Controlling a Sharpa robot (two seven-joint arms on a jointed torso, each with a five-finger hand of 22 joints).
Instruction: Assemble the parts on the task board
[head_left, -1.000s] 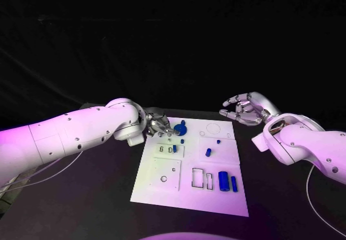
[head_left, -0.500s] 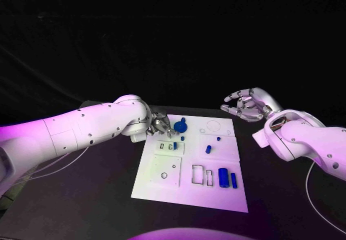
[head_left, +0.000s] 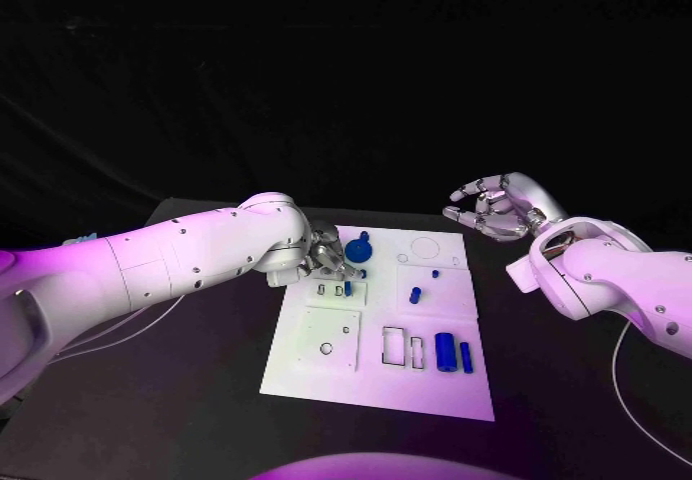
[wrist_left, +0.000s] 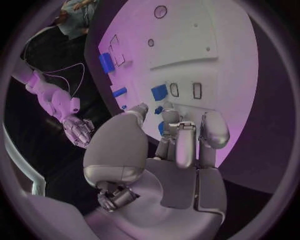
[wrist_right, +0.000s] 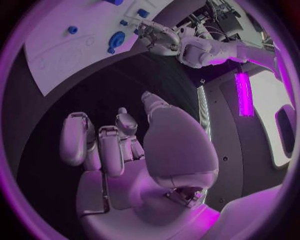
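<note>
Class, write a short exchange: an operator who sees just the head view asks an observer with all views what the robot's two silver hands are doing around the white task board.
Operator: Is the silver left hand holding a part?
Observer: In the left wrist view, a small blue piece lies between the left hand's thumb tip and fingertips, over the white task board. I cannot tell whether they pinch it.
Operator: And the silver right hand?
Observer: In the right wrist view, the right hand has bent fingers with nothing in them. It hangs above the black table, off the board.
</note>
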